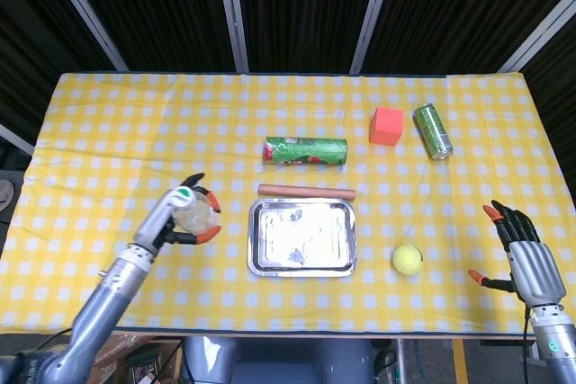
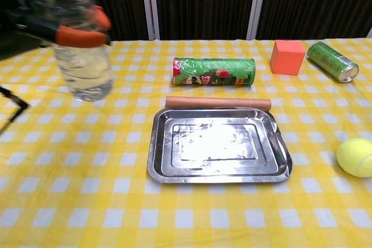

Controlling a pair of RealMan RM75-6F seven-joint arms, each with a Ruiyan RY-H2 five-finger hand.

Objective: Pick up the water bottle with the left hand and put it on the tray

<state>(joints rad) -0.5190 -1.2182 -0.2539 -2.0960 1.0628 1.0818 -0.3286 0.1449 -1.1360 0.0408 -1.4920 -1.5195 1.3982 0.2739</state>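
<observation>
My left hand (image 1: 184,220) grips a clear water bottle (image 2: 81,56) with a green-and-white cap (image 1: 183,193), holding it upright above the cloth to the left of the tray. In the chest view the left hand's orange-tipped fingers (image 2: 78,34) wrap the bottle's middle. The steel tray (image 1: 256,263) lies with nothing in it at the table's centre front. My right hand (image 1: 522,258) hovers open at the front right corner, fingers spread, holding nothing.
A wooden rod (image 1: 306,191) lies along the tray's far edge. Behind it lies a green chip can (image 1: 306,150). An orange cube (image 1: 386,126) and a green drink can (image 1: 432,130) sit at the back right. A tennis ball (image 1: 407,259) rests right of the tray.
</observation>
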